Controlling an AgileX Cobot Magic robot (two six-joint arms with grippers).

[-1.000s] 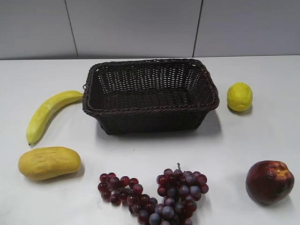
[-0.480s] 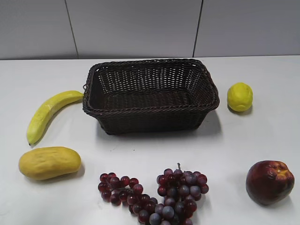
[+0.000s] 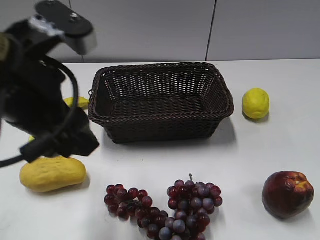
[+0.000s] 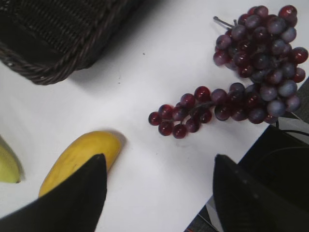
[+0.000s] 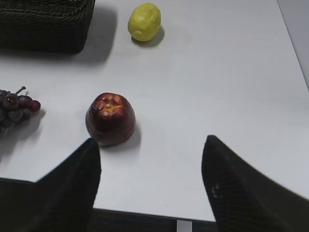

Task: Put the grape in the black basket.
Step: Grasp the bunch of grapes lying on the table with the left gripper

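The grape (image 3: 165, 210) is spread on the tabletop (image 3: 280, 145) at the near edge, in front of the empty black basket (image 3: 161, 101). The left tool (image 4: 157, 188) is held apart to the left of it, presumably for pickup; the right tool (image 5: 149, 186) is likewise apart.

The left arm (image 3: 42, 95) is bulky, matte black, with a grey camera block at 12 o'clock. A thick black cable (image 3: 60, 120) loops across it. Both grippers' fingers (image 5: 231, 193) are black, tapered wedges.

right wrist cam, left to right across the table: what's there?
grape (only its edge in view) → apple → lemon. The black basket spans the top left above the first two, so it has no clear slot.
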